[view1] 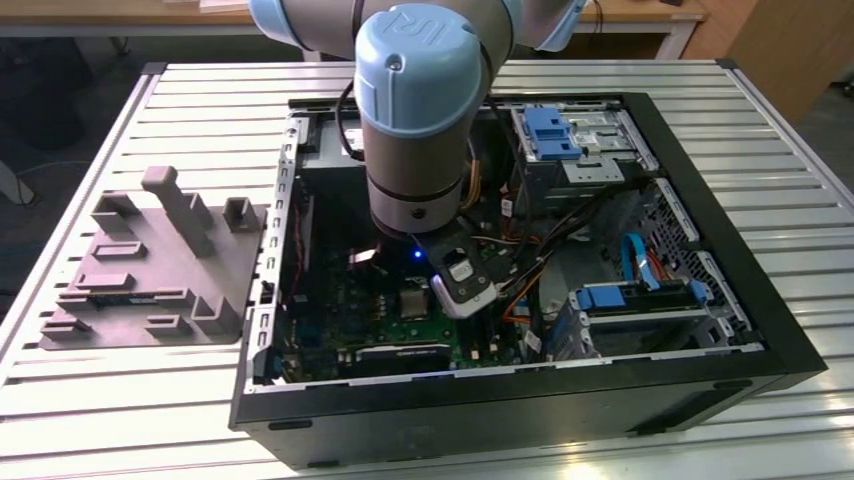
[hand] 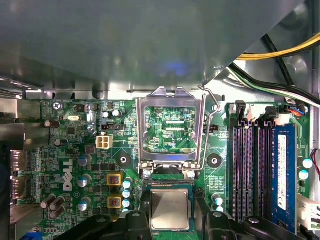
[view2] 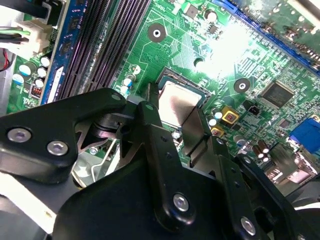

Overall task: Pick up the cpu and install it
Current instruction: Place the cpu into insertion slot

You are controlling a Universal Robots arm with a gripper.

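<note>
**Chip down at the socket, my fingers on either side of it**

Here's the wide shot, the exterior view. My arm [view1: 420, 100] drops straight into the open computer case [view1: 534, 405], which lies on its side on the slatted table [view1: 200, 90]. My gripper [view1: 451, 298] is low inside, over the green motherboard [view1: 400, 310], at about seven o'clock from the middle of the case. The grey tray [view1: 147, 270] with its upright posts sits on the table at nine o'clock from the case, just beside its wall. Blue drive brackets [view1: 547, 130] show at one o'clock from my gripper.

Now in close with the first wrist view. The cpu [hand: 170, 209], silvery top up and lying flat, sits square in the dark frame of the socket. It is right between my two black fingers [view2: 156, 145]. They stand only a chip's width apart, and each meets one of two opposite edges of the cpu. So my hand is closed on the chip, not spread wide.

Just past the cpu, the socket's metal load plate [hand: 141, 130] is swung open, with green board showing through its window. The thin wire lever [hand: 206, 125] runs along one side of it. The dark memory slots [hand: 250, 165] lie beyond the lever, clear of my fingers.
</note>
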